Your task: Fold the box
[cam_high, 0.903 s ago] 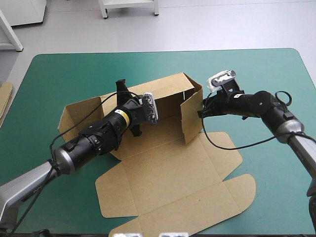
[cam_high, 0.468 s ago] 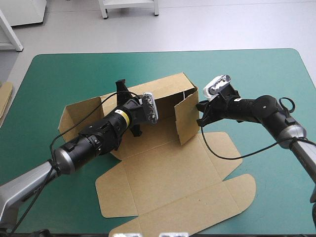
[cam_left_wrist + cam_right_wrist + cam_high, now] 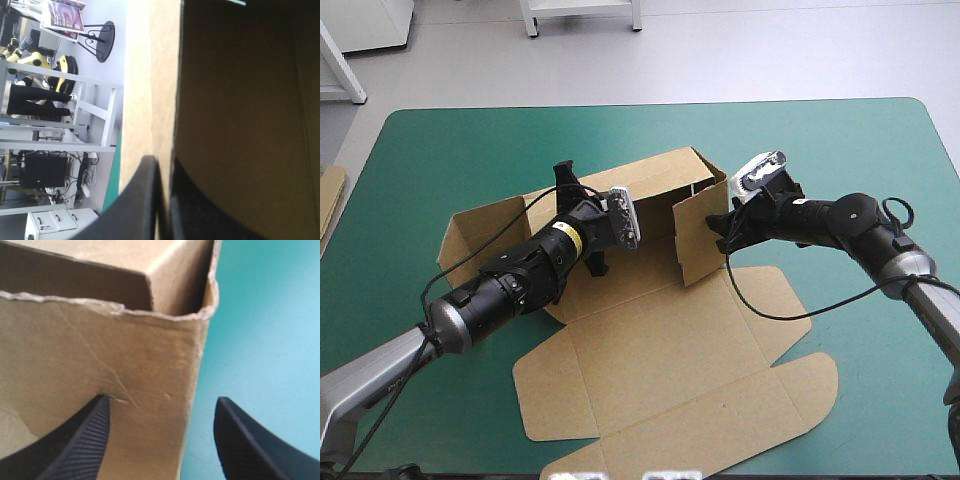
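The left arm (image 3: 500, 285) comes in low from the near left corner and stretches slantwise over the box (image 3: 660, 370), which sits in the middle of the teal-green cover (image 3: 840, 150). The left gripper (image 3: 162, 167) is nearly closed on the raised back wall — the thin board edge stands between its black fingers. The right arm (image 3: 850, 225) bends and reaches in from the right. The right gripper (image 3: 160, 412) is spread wide, with one ribbed finger (image 3: 85, 435) in front of the upright side flap and the other over the cover. The board is brown and matt, with a rough, frayed top edge and fine creases. The front panels — lid and rounded tabs — lie flat toward the near edge.
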